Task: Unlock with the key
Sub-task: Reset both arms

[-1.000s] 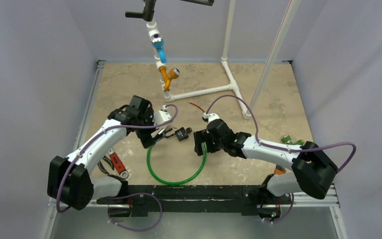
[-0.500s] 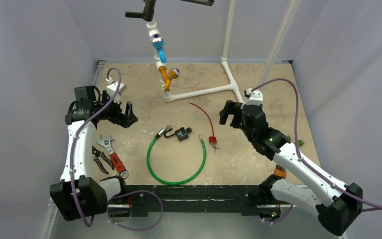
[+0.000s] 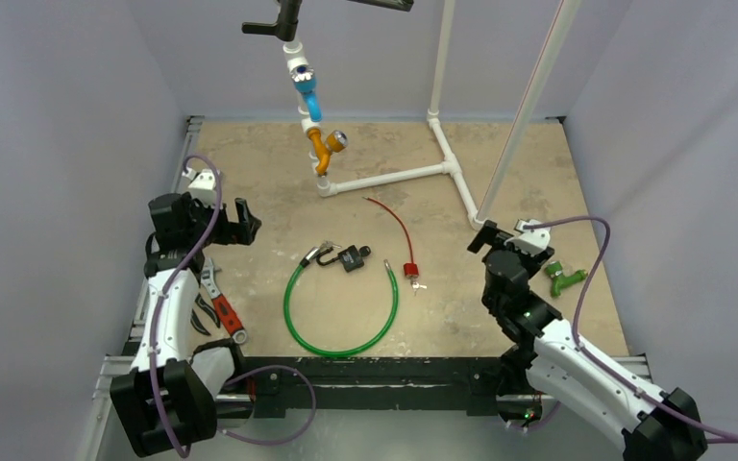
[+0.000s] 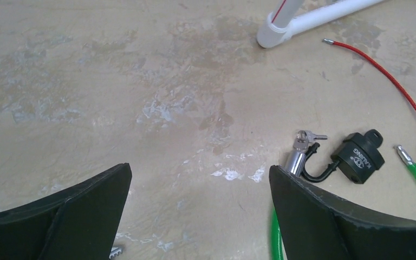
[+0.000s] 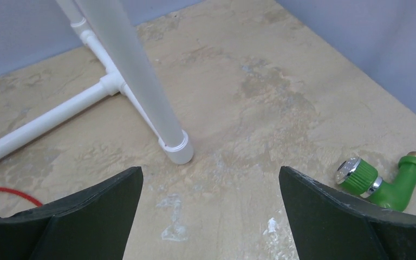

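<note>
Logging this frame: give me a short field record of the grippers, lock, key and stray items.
left gripper: open, empty, off to the left of the lock
right gripper: open, empty, facing the white pipe foot
black padlock: lying flat, shackle next to the metal end of the green cable
key: by that metal end, not held
red cable lock: right of the padlock
green fitting: far right
</note>
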You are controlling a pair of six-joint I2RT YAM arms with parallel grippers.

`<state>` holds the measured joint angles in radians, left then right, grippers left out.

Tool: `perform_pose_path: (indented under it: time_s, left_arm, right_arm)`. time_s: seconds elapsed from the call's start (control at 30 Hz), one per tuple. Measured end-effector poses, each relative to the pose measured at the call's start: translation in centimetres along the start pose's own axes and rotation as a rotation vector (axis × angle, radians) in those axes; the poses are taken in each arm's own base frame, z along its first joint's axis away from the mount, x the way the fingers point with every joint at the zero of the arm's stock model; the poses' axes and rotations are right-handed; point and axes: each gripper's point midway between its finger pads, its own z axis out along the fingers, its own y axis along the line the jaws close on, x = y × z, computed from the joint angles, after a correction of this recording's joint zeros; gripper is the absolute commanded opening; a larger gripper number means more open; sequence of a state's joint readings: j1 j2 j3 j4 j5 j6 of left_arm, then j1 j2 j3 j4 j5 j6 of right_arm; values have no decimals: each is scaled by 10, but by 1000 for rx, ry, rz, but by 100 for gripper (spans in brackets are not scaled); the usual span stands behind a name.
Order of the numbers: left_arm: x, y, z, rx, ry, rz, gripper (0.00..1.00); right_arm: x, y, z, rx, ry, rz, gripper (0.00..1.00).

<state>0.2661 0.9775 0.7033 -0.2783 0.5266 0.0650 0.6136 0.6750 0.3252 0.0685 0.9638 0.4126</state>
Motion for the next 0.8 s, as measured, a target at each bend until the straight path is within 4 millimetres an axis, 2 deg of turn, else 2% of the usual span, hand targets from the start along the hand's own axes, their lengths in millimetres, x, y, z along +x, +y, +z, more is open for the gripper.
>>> perform_pose_path:
  time_s: [0.13,0.33,0.43,0.57,0.67,0.8]
  left_arm:
    - [19,13,18,-37,-5,-44,100]
    - [45,22,35,-63,-44,-82,100]
    - [47,25,42,-66,-105,-67,100]
    - [53,29,50,-67,-151,-49,100]
    - [44,30,53,-67,-207,-18,100]
    - [29,28,56,-57,-291,17,100]
  right_arm:
    - [-3,-9,14,57,-75,-20,99]
    - [5,-42,51,201,-83,-43,99]
    - [13,-52,70,242,-69,-49,99]
    - [28,-55,96,281,-36,-76,99]
    - [34,-53,109,286,-21,-86,99]
    - [30,-45,121,261,-34,-75,99]
